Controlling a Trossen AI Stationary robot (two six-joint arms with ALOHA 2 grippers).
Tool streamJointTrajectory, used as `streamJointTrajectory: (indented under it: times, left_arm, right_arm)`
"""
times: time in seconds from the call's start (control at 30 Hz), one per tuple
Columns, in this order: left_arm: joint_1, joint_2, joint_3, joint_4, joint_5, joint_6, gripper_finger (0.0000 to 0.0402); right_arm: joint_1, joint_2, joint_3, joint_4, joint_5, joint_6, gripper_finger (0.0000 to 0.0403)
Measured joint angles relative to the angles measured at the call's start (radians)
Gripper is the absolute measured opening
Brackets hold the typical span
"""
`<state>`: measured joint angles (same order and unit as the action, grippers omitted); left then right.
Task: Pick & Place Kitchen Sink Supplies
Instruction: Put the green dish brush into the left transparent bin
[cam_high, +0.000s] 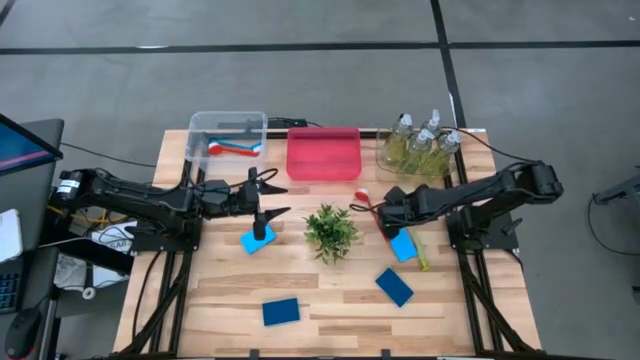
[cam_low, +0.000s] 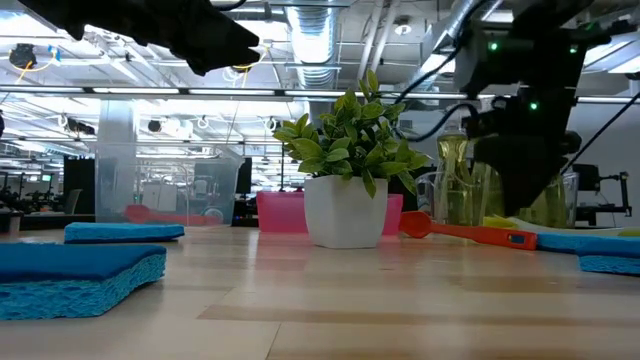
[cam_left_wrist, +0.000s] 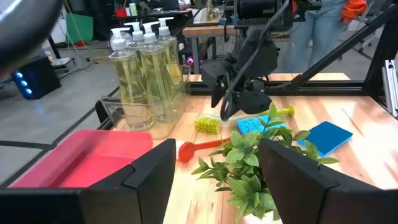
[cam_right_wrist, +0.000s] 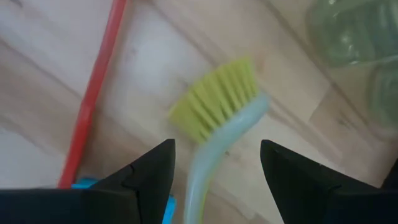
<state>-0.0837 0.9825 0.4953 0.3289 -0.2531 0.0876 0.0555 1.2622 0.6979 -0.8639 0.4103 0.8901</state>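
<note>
Centre: plant is blocking the path between both arms.
Front: worktop is lying open between two sponges.

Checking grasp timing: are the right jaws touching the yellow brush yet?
Apart. In the right wrist view the right gripper is open, its jaws either side of the yellow brush, with bare table showing between each jaw and the handle.

Four pump bottles upright in clear bin, four blue sponges flat, red brush, yellow brush lying on table
</note>
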Motion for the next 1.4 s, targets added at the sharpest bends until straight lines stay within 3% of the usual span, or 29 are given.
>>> streamJointTrajectory:
  times: [0.57, 1.03, 1.4]
  left_arm:
    - [0.000, 0.000, 0.000, 0.000, 0.000, 0.000, 0.0227]
    - [0.000, 0.000, 0.000, 0.000, 0.001, 0.000, 0.0226]
    - [0.000, 0.000, 0.000, 0.000, 0.001, 0.001, 0.0223]
  right_arm:
    - [-0.052, 0.155, 0.000, -0.021, -0.115, -0.030, 0.0217]
    - [-0.065, 0.155, -0.002, -0.023, -0.183, -0.054, 0.0049]
    - [-0.065, 0.082, -0.002, -0.022, -0.180, -0.043, 0.0065]
